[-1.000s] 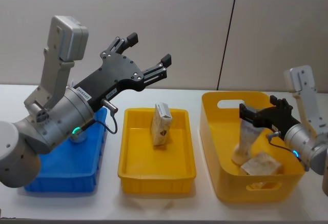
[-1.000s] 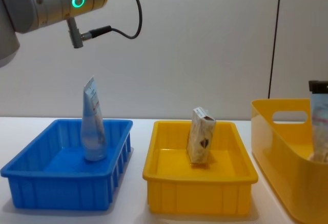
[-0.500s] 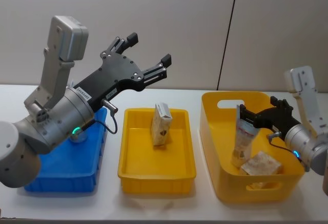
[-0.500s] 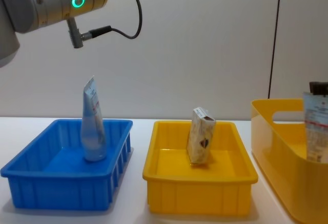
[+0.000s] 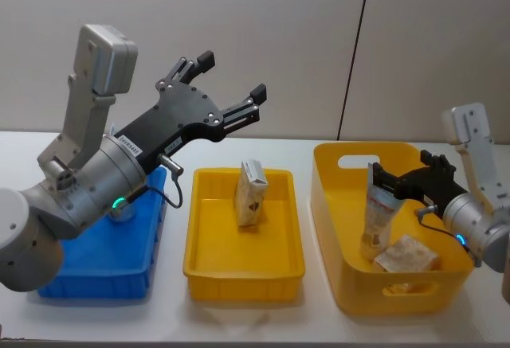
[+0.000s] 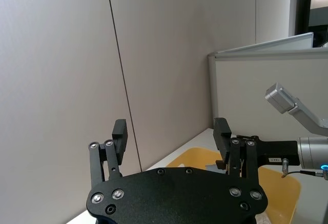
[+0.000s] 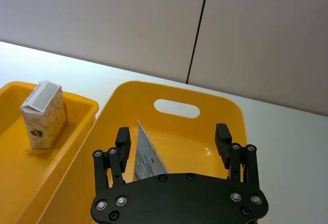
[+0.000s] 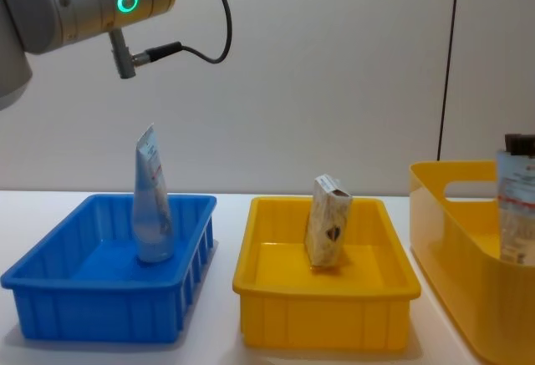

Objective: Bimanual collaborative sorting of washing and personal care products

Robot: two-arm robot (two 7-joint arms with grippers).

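Note:
A pale blue-white tube (image 5: 374,219) stands upright in the deep yellow bin (image 5: 328,205), next to a whitish pack (image 5: 408,254) lying on the bin floor. My right gripper (image 5: 398,179) hovers at the tube's top, open. In the right wrist view the tube (image 7: 147,160) stands between the spread fingers of the right gripper (image 7: 173,134), close to one finger. A beige pack (image 5: 249,193) stands in the shallow yellow tray (image 5: 239,272). Another tube (image 8: 153,206) stands in the blue bin (image 8: 100,315). My left gripper (image 5: 231,76) is raised high above the table, open and empty.
The three containers sit side by side on the white table (image 5: 239,316): blue bin at the left, shallow tray in the middle, deep bin at the right. A grey wall stands behind. My left arm's body covers much of the blue bin in the head view.
The tube in the deep yellow bin was blurred and leaning a second ago; it now stands upright and still. The left arm has not moved.

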